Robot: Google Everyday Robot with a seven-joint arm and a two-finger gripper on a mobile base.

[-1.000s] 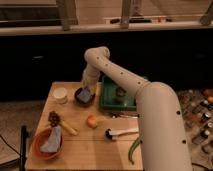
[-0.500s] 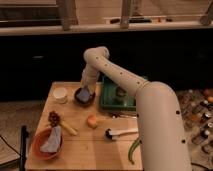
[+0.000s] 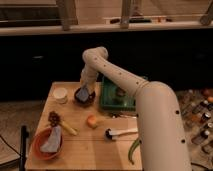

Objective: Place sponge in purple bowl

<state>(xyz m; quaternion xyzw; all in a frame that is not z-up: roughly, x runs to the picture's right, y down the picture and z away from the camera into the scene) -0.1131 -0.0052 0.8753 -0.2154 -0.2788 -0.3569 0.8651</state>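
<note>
Here the hand (image 3: pixel 85 87) hangs directly over the purple bowl (image 3: pixel 91 99) on the bench (image 3: pixel 90 144), the bluish sponge (image 3: pixel 84 93) at the bowl's mouth and the grip impossible to tell; a clean release probably needs the sponge low and centred inside the rim, away from the white cup (image 3: pixel 60 95) just beside the bowl.

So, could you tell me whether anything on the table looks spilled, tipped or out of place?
Nothing stands out. The gripper is at the purple bowl, the white cup and orange bowl stand upright, and nothing looks spilled on the table.
</note>
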